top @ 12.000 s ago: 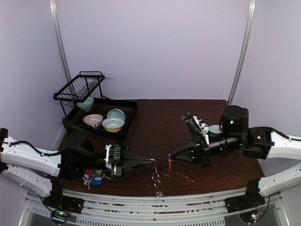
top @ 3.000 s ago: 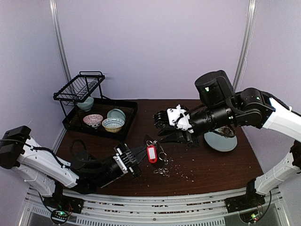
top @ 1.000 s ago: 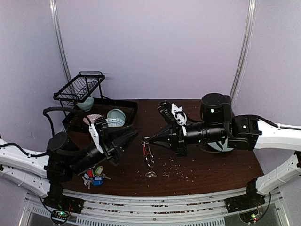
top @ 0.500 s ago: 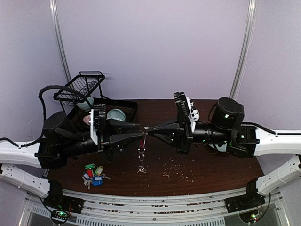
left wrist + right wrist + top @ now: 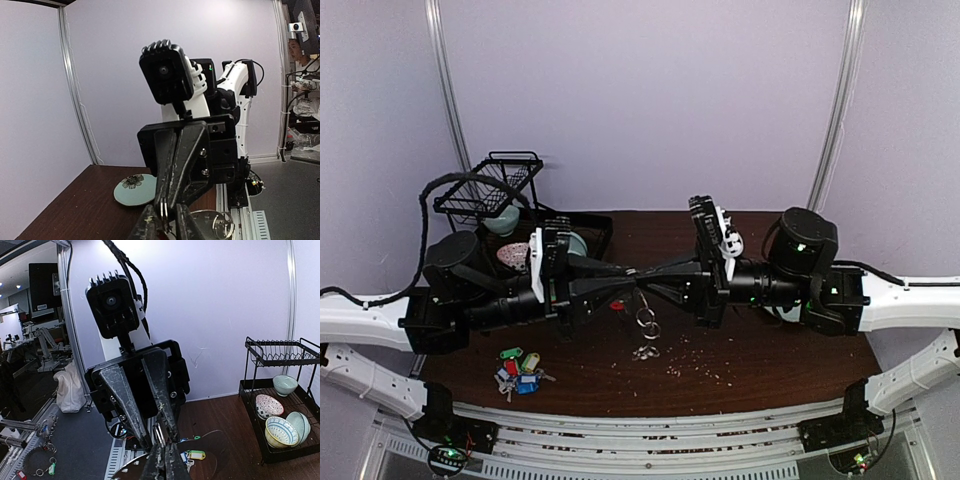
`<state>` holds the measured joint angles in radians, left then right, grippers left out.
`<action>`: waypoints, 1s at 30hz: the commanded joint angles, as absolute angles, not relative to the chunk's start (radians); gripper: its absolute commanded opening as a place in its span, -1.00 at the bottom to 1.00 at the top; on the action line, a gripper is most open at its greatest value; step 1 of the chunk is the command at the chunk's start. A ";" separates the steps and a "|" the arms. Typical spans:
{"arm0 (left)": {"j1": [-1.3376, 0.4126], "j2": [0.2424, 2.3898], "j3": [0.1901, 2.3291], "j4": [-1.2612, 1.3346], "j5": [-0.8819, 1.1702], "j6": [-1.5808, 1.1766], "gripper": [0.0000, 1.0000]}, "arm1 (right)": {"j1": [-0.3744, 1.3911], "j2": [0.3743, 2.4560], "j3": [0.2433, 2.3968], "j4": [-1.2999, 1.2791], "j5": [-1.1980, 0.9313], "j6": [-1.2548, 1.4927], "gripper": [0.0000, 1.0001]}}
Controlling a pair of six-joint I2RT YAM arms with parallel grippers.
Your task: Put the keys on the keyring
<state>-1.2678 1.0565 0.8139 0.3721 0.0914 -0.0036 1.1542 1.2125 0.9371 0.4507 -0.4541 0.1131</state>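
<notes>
We see both arms stretched toward each other above the table (image 5: 770, 370), their tips meeting in the air just right of the dish rack (image 5: 485, 192). The right fingers (image 5: 665, 280) are pressed fully together, and they seem to pinch the top of the keyring (image 5: 645, 320), which hangs beneath them to the right of the rack. The left fingers (image 5: 610, 285) stand only slightly apart, straddling the tips of the right ones. We cannot tell whether they grip anything. A red tag (image 5: 618, 305) shows just under the left fingers, on the rack's side of the keyring. A small silver cluster of rings (image 5: 645, 352) hangs in the air at the bottom of the keyring, nearer to the arm bases than the rack is. The keys (image 5: 520, 372), with green, blue and red tags, lie heaped on the table in front of the rack, toward the near edge. Bowls (image 5: 280, 432) sit in the rack's tray.
</notes>
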 commanded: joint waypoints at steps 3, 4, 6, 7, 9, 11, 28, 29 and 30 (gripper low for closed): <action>-1.266 1.033 0.808 0.362 0.036 -0.011 -0.67 | 1.151 1.187 0.938 0.499 -0.469 0.112 -1.00; -1.266 1.027 0.805 0.360 0.035 -0.012 -0.66 | 1.152 1.185 0.934 0.499 -0.465 0.110 -1.00; -1.266 1.018 0.797 0.359 0.023 -0.009 -0.67 | 1.151 1.184 0.932 0.500 -0.465 0.107 -1.00; -1.266 1.014 0.793 0.360 0.017 -0.009 -0.71 | 1.151 1.184 0.933 0.498 -0.466 0.108 -1.00; -1.265 1.008 0.790 0.364 0.018 -0.008 -0.90 | 1.151 1.186 0.936 0.496 -0.469 0.107 -1.00; -1.266 1.009 0.796 0.359 0.020 -0.004 -1.00 | 1.152 1.187 0.938 0.493 -0.473 0.107 -1.00; -1.266 1.014 0.817 0.297 0.002 0.037 -1.00 | 1.152 1.201 0.976 0.429 -0.502 0.086 -1.00; -1.266 1.007 0.816 0.293 -0.010 0.039 -1.00 | 1.151 1.197 0.975 0.415 -0.495 0.076 -1.00; -1.266 1.001 0.817 0.283 -0.026 0.042 -1.00 | 1.152 1.189 0.976 0.386 -0.479 0.056 -0.96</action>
